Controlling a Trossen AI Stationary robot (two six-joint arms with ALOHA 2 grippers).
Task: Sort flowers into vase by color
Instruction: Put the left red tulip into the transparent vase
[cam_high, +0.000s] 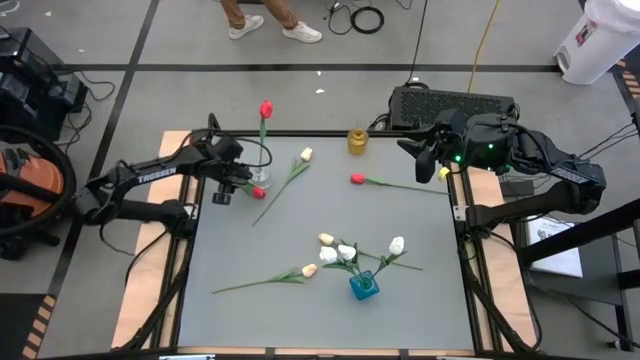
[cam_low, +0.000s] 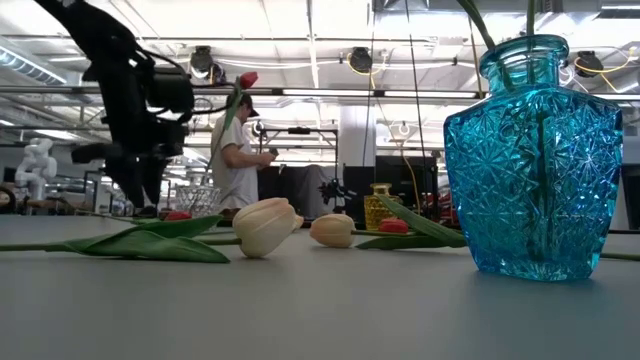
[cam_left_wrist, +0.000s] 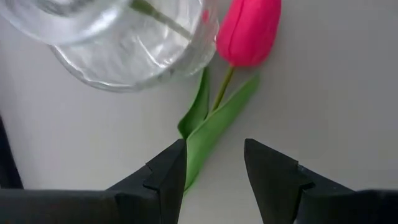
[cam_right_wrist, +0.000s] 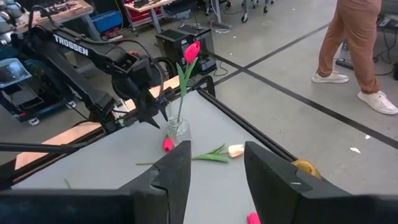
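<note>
Nearest the low camera stands the blue vase, at the right of that frame, already holding white tulips in the lower centre of the high view. Left of centre in the high view, the left tool hovers released above a red tulip lying on the tabletop, just beside the clear glass vase that already carries one upright red tulip. To do this pick well, I judge the fingers should drop astride the stem below the head, clear of the glass wall, close gently, then lift high enough for the stem end to pass over the rim. The right tool, at the upper right of the high view, waits released above the tabletop's edge. A third red tulip, a cream one and another cream one lie loose. A small yellow vase sits at top centre. Much of the red tulip's stem is hidden under the left tool, and the clear vase's rim is cut off in the left wrist view.
</note>
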